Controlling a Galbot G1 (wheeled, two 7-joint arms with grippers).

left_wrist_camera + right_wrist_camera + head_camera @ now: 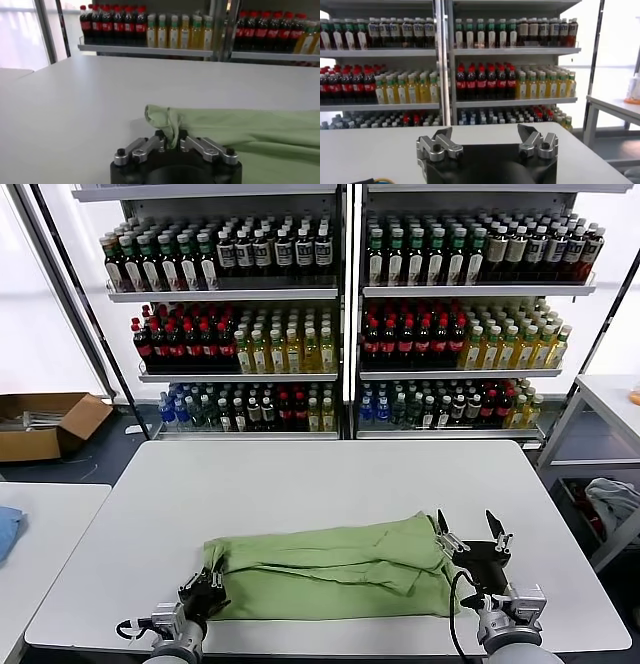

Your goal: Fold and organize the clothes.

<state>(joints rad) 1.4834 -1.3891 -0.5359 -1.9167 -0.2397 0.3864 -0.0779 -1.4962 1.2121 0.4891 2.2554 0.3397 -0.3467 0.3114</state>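
A light green shirt (330, 569) lies folded lengthwise into a long band across the near half of the white table (320, 484), plain side up. My left gripper (205, 589) sits at the band's far left corner, shut on a pinch of the green fabric (167, 125). My right gripper (470, 529) is open and empty, raised just past the band's right end, fingers pointing at the shelves. In the right wrist view the gripper (486, 134) holds nothing and the shirt is out of view.
Shelves of bottles (340, 314) stand behind the table. A cardboard box (45, 424) lies on the floor at far left. A second table (40, 524) with blue cloth (8, 529) is to the left; a cart (610, 444) with cloth stands to the right.
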